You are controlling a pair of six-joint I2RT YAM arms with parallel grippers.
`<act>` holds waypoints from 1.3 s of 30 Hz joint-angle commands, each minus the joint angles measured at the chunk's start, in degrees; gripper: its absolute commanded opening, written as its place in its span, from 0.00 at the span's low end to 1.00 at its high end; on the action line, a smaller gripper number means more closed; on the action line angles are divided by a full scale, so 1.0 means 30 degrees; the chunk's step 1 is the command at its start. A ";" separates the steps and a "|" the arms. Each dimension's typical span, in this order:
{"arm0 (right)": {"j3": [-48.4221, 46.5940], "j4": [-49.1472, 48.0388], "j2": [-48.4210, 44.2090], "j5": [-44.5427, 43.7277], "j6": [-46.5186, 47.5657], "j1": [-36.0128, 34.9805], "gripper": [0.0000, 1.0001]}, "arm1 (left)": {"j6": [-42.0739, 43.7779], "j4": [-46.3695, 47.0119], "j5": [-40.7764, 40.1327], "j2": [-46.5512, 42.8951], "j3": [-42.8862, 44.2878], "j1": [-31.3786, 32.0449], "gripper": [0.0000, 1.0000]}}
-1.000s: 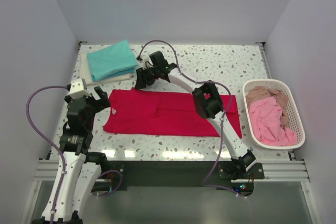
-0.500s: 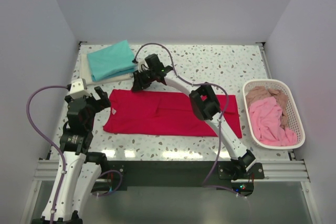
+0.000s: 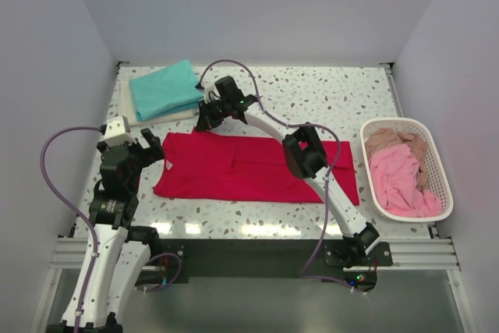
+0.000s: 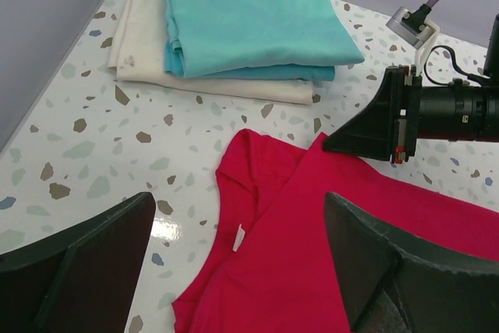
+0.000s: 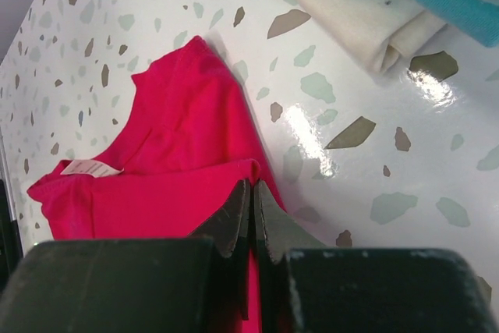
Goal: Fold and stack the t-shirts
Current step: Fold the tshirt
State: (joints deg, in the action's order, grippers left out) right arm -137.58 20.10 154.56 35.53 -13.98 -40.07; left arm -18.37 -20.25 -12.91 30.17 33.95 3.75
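Top external: red t-shirt (image 3: 249,169) lies flat mid-table, partly folded. Pink tees (image 3: 399,181) wait in the basket (image 3: 367,168) at the right edge. Teal tee (image 3: 164,87) is stacked on cream tee (image 3: 178,117) in the far-left corner. My right gripper (image 5: 251,186) pinches the red t-shirt's far edge; my left gripper (image 3: 153,148) is spread, empty.

Right claw (image 5: 251,193) pinched shut, low; left claw (image 4: 238,208) spread wide, hovering.

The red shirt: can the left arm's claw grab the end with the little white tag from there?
Probably yes. The left gripper hangs open right over the red t-shirt at its collar end, with nothing between them. The right gripper pinches the shirt's far edge, out of the way.
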 commanded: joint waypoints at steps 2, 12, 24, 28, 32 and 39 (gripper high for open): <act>0.0067 -0.0547 -0.1157 0.0871 -0.0087 0.0057 0.00 | 0.0411 0.0920 0.0201 0.0049 -0.0010 -0.0136 0.94; 0.3899 -0.0605 -0.4522 0.0873 0.1874 -0.0381 0.00 | 0.0382 0.0949 0.0317 -0.0009 -0.0038 -0.0136 0.94; 0.7067 0.0126 -0.7017 -0.0533 0.5267 -0.2343 0.06 | 0.0440 0.0949 0.0347 -0.0097 -0.0010 -0.0136 0.95; 0.8880 0.0536 -0.8042 -0.1208 0.6532 -0.2930 0.11 | 0.0440 0.0920 0.0376 -0.0097 -0.0039 -0.0136 0.95; 0.9853 0.1413 -0.8834 -0.1588 0.7411 -0.2989 0.17 | 0.0440 0.0978 0.0464 -0.0097 -0.0039 -0.0136 0.95; 1.1345 0.2383 -1.0619 -0.1618 0.8321 -0.2873 0.24 | 0.0469 0.0979 0.0640 -0.0038 -0.0068 -0.0107 0.95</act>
State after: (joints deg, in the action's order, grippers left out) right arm -104.29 26.55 129.80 31.42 8.21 -49.32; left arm -18.33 -20.23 -11.88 30.15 33.93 3.75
